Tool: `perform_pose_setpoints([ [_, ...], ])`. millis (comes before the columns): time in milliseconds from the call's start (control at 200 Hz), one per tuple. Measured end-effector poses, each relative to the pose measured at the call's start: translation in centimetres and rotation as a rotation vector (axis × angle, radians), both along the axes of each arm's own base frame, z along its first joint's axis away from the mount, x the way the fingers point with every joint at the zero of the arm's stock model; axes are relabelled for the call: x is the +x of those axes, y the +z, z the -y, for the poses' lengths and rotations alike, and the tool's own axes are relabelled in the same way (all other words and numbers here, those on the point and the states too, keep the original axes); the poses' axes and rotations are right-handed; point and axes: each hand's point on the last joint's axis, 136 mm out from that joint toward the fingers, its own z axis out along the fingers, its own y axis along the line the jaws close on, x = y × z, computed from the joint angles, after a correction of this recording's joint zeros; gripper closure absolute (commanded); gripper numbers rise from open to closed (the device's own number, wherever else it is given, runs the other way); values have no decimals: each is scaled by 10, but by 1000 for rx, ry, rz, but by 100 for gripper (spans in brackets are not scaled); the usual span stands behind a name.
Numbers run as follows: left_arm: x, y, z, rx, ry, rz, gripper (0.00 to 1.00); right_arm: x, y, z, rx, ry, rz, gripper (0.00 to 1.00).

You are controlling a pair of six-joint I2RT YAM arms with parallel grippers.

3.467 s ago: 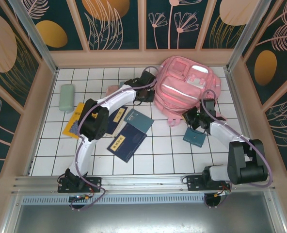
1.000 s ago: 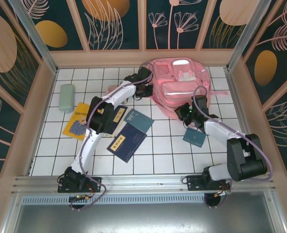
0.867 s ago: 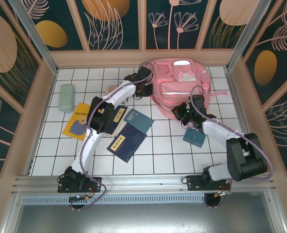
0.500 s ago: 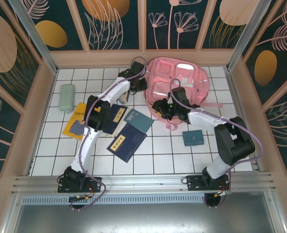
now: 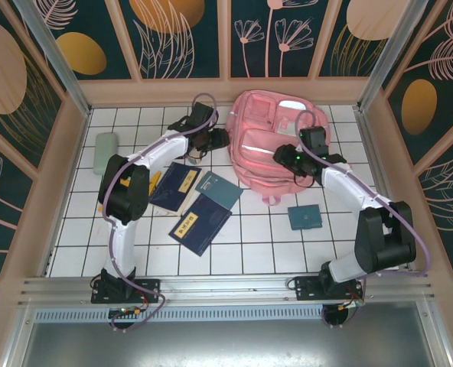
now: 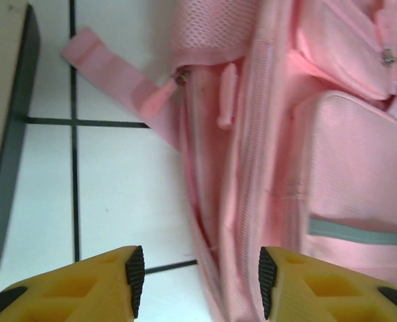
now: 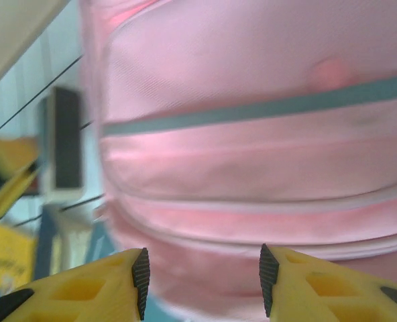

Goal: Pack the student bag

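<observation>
The student bag (image 5: 276, 141), a big soft pink backpack, lies front up at the back of the white tiled floor. My left gripper (image 5: 216, 140) stands open just off the bag's left side. In the left wrist view the open left gripper (image 6: 200, 282) faces the bag's (image 6: 332, 154) side seam, and a loose pink strap (image 6: 111, 74) trails over the tiles. My right gripper (image 5: 288, 157) hovers open over the bag's front. In the right wrist view the right gripper (image 7: 202, 282) holds nothing, and the bag's grey stripe (image 7: 265, 111) runs across just ahead of it.
Left of the bag lie two navy books (image 5: 201, 222) (image 5: 179, 186) and a teal book (image 5: 220, 189). A smaller teal book (image 5: 306, 217) sits below the bag's right side. A pale green case (image 5: 104, 153) rests at the far left. Wooden walls (image 5: 73, 153) ring the floor.
Both grippers have opened. The left one has drawn back from the bag's left edge. The right one swung left across the bag, then back right onto its front. The bag has shifted.
</observation>
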Motion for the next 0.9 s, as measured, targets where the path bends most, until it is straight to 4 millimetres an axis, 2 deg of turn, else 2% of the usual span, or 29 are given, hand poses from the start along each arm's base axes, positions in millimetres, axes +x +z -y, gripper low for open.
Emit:
perform_pose_setpoints([
  [55,-6,-4,8,-17,-7,-5,50,1,-7,15,-46,-23,-4,52],
  [105,-13,-10,16,-27,-18,-19,50,0,-16,20,-78,-20,-17,55],
  [260,-26,-37,38,-28,-50,-67,54,-17,-61,19,-123,19,-120,57],
  [350,-25,-58,46,-15,-61,-105,56,-27,-76,10,-137,47,-152,57],
  [420,-17,-70,48,3,-60,-120,58,-30,-77,-2,-136,68,-141,57],
  [470,-6,-72,49,12,-55,-114,58,-31,-76,-13,-126,83,-131,57],
  [670,42,-60,54,30,-44,-30,57,-35,-83,-68,-70,149,-113,57],
  [896,61,-58,50,28,-37,0,54,-31,-82,-121,-41,219,-123,57],
])
